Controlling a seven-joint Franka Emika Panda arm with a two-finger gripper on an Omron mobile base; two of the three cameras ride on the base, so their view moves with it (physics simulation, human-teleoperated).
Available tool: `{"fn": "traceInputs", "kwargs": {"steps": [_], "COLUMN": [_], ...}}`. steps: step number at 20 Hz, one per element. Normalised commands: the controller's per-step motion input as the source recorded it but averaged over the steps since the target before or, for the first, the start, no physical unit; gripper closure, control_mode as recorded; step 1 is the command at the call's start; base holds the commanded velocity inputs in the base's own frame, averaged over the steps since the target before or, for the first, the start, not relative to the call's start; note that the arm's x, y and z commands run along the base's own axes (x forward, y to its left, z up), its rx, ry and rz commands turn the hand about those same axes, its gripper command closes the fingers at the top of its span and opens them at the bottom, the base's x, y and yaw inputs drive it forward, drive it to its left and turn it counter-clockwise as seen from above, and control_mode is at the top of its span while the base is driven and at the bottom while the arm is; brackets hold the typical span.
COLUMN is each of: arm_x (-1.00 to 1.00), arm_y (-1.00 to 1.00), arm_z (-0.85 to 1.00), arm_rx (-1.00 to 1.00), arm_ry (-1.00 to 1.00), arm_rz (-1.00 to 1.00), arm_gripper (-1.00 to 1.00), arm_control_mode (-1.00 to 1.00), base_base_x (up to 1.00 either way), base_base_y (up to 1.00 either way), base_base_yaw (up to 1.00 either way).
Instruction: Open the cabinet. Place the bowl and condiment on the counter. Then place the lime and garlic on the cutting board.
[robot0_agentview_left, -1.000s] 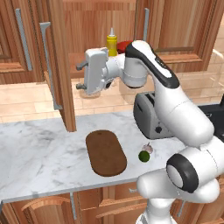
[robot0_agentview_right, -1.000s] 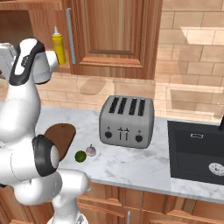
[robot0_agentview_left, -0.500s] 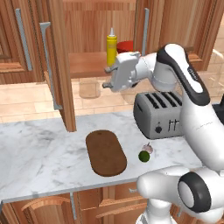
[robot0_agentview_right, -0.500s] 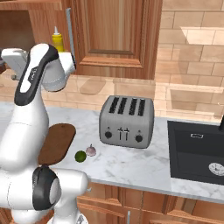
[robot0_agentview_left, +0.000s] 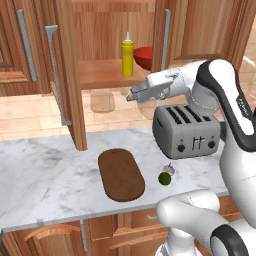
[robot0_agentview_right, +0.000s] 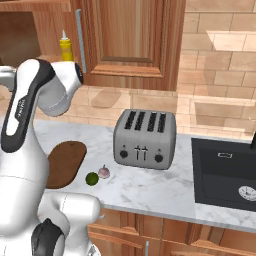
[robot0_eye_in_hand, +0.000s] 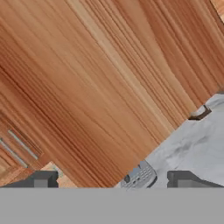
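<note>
The cabinet has its left door swung wide, edge-on to me. On its lower shelf stands the yellow condiment, and beside it the red bowl is half hidden by the right door. My gripper hangs open and empty below the shelf edge, pointing left, above the toaster's left end. In the hand view the fingertips stand wide apart before a wood panel. The cutting board lies bare on the counter. The lime and garlic sit just right of it.
A silver four-slot toaster stands on the counter under my forearm. A black sink is set in at the far right. The open door's grey handle juts over the counter's left part.
My hand has swung right, away from the open left door to below the shelf by the condiment, and the elbow has moved right over the toaster. The jaws stayed open.
</note>
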Motion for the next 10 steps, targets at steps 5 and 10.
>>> {"fn": "traceInputs", "kwargs": {"steps": [5, 10], "arm_x": [-0.32, -0.24], "arm_y": [-0.01, -0.15], "arm_z": [0.20, 0.19], "arm_rx": [0.00, 0.00], "arm_ry": [-0.36, -0.35], "arm_rz": [-0.13, -0.16], "arm_gripper": [-1.00, -1.00], "arm_control_mode": [-1.00, -1.00], "base_base_x": [0.00, 0.00], "base_base_y": [0.00, 0.00], "base_base_yaw": [0.00, 0.00]}}
